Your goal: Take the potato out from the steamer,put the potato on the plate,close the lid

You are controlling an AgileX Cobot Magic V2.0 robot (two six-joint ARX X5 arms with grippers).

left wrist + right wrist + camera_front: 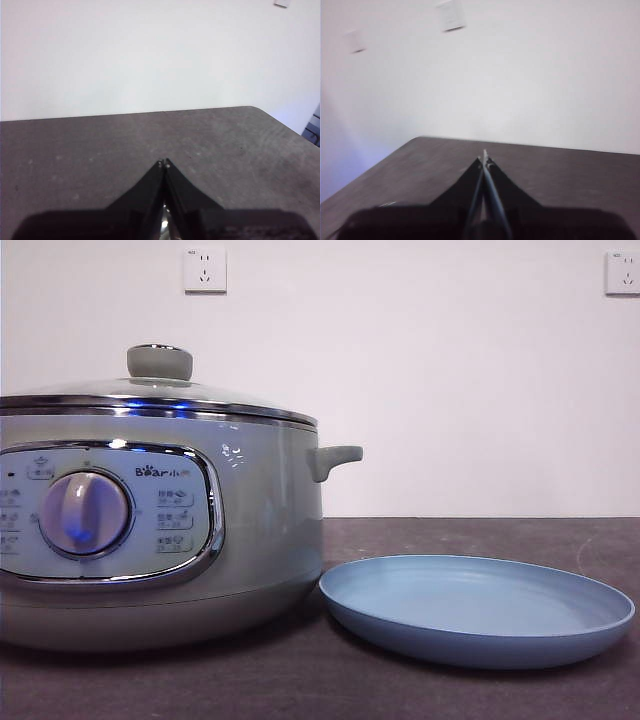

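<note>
While the lid (150,390) sits squarely on the steamer (160,530), its grey-green knob (160,361) upright at the top centre, nothing of the potato can be seen; it is presumably inside, though the glass dome shows only glare from this low angle. The steamer stands on the dark bench (300,680), and the light-blue plate (480,640) lies bare just beside it, its near rim almost at the cooker's base below the small side handle (335,460). Neither arm enters the front view. The left claw (164,163) is clenched with its jaw tips together, holding nothing, and looks out over bare bench toward a white wall; the right claw (484,159) is likewise clenched and without load, facing a bench corner and the wall. Since neither wrist view takes in the steamer or the plate, which arm is nearer the knob cannot be told from these pictures. The relation that matters for the first move is that the knob stands at the highest point of the lid, so a claw would have to come from above, release its jaws, and settle around the knob before the lid can be raised. The potato has no visible long axis to judge yet.
</note>
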